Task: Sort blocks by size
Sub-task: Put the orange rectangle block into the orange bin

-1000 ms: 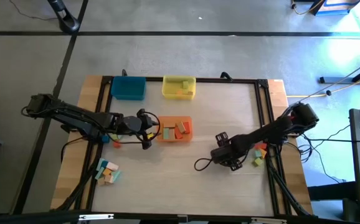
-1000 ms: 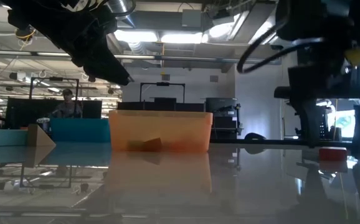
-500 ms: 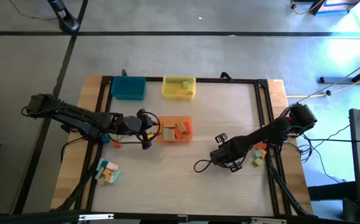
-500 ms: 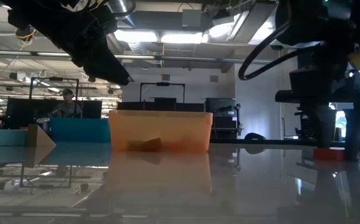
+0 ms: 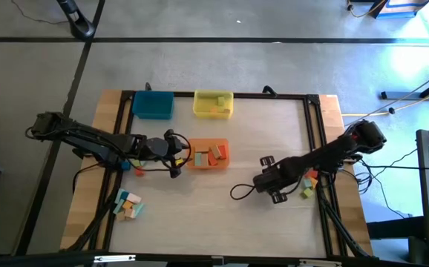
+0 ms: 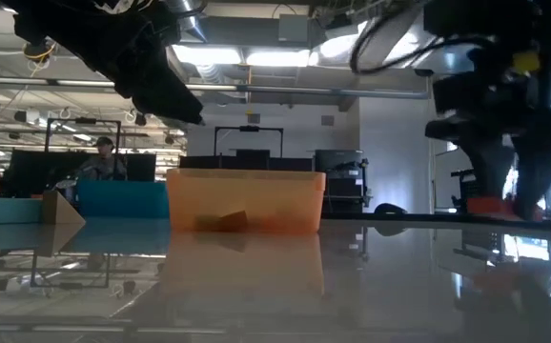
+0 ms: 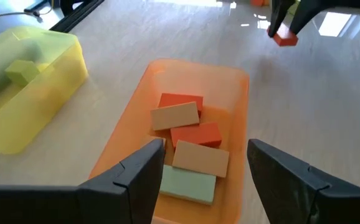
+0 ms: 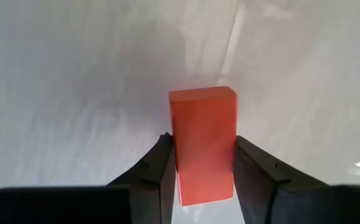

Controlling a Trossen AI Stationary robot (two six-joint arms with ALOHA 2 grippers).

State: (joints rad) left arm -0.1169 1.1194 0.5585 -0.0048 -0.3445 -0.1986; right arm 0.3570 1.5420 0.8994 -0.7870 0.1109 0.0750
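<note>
From above, the right gripper [image 5: 261,180] is a dark mass that hides what it carries; the right wrist view shows it clamped on a red-orange block [image 8: 203,144], a plain rectangular piece with flat faces and sharp edges, held upright between the two fingers above the pale surface [image 5: 266,133]. In the low view it shows as a small orange-red bit [image 6: 490,205] lifted clear of the surface. The left gripper [image 7: 202,171] hovers with fingers wide apart over the orange tray [image 7: 239,118], where red, tan and pale green blocks [image 7: 186,146] lie flat. Loose blocks sit near both surface edges, too small to make out.
</note>
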